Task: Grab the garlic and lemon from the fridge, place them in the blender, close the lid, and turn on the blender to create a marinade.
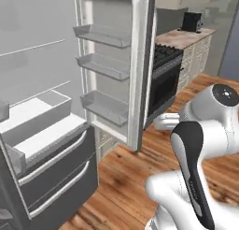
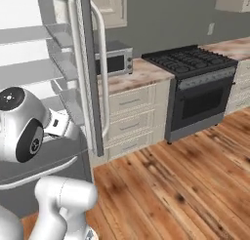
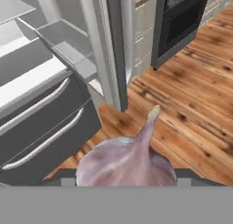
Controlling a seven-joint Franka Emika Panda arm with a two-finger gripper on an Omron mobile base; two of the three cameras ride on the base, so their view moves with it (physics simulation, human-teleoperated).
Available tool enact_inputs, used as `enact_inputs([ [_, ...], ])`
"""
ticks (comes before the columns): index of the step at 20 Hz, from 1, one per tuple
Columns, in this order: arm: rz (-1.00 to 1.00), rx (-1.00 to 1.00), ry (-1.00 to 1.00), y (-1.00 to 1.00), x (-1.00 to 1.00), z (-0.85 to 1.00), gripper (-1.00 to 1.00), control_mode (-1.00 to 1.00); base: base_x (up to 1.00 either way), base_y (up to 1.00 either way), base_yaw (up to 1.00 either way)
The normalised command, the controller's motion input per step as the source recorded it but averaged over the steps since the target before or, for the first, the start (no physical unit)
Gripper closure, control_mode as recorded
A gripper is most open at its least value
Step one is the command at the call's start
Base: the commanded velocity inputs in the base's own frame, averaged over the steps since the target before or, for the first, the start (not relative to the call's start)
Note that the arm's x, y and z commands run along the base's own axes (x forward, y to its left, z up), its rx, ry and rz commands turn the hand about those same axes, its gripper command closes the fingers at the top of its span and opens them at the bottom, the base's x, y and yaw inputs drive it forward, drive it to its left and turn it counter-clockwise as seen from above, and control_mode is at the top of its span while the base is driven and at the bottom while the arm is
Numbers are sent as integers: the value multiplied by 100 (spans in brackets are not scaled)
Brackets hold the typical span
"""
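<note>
Item: garlic, seated right at my gripper, bulb nearest the camera, stem tip pointing away over the wood floor; I judged it clamped, though my fingertips were hidden behind the bulb.

Item: fridge, just beside and ahead, door swung wide, door bins bare.

Item: oven range, farther off.

Not located: lemon and blender, so the carry direction was undetermined. A dark appliance on the far counter was too small to identify.
</note>
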Motion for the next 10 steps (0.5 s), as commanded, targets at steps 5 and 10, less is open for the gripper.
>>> enact_inputs([
  [5, 0, 0, 0, 0, 0, 0, 100, 100, -6, 20, -81],
  [10, 0, 0, 0, 0, 0, 0, 100, 100, 25, 0, -74],
])
